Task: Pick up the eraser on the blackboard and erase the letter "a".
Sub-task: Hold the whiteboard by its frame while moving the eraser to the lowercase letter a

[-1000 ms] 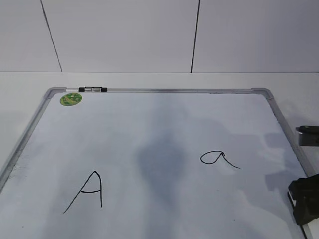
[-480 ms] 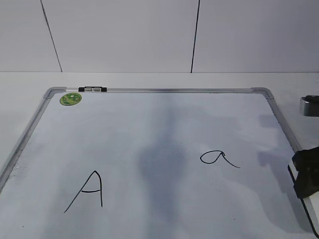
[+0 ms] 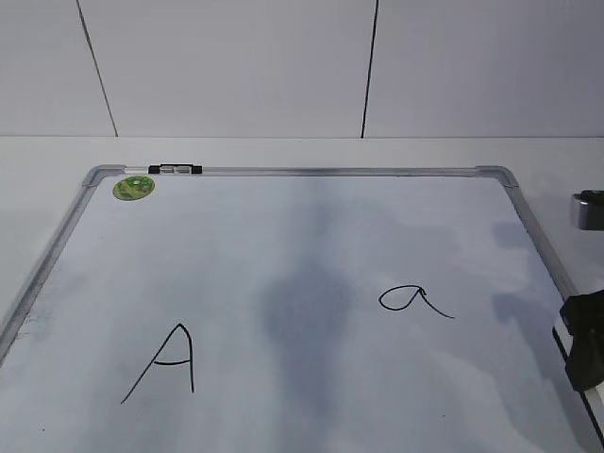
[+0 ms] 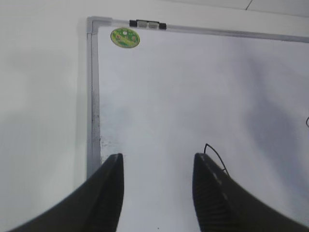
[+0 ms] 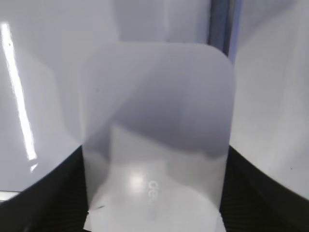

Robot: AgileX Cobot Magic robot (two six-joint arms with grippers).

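One eraser (image 5: 157, 135), apparently between right hand (image 5: 154, 193) fingers.

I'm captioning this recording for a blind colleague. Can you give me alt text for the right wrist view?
The white eraser fills the middle of the close-up, held between the dark fingers of the right gripper, with faint grey lettering near its lower end. Behind it lies the glossy white blackboard, with a strip of its silver frame at upper right.
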